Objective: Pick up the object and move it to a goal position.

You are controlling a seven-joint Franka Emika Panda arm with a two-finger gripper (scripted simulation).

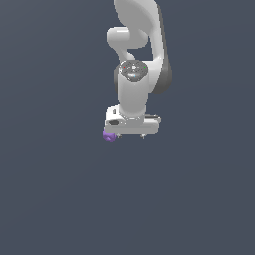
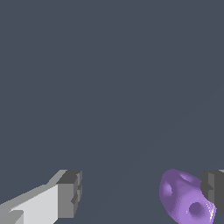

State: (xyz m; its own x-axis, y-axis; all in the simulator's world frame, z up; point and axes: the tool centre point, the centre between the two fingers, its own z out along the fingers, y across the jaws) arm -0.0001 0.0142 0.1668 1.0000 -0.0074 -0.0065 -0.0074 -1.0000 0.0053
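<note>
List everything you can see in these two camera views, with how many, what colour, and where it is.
purple knobbly block: one, purple with darker dimples, below and beyond one gripper finger and well clear of the other; in the exterior view it shows at the gripper's lower corner, on the exterior view's left.
ground surface: one, plain dark grey-blue, filling the background.
robot arm: one, white with dark joints, reaching down from the top of the exterior view.
gripper: one, white with dark grey pads, jaws wide apart.

You see a flat dark grey floor (image 1: 60,199) all around. The little purple object (image 1: 108,136) sits low by one end of the claw (image 1: 130,135).
</note>
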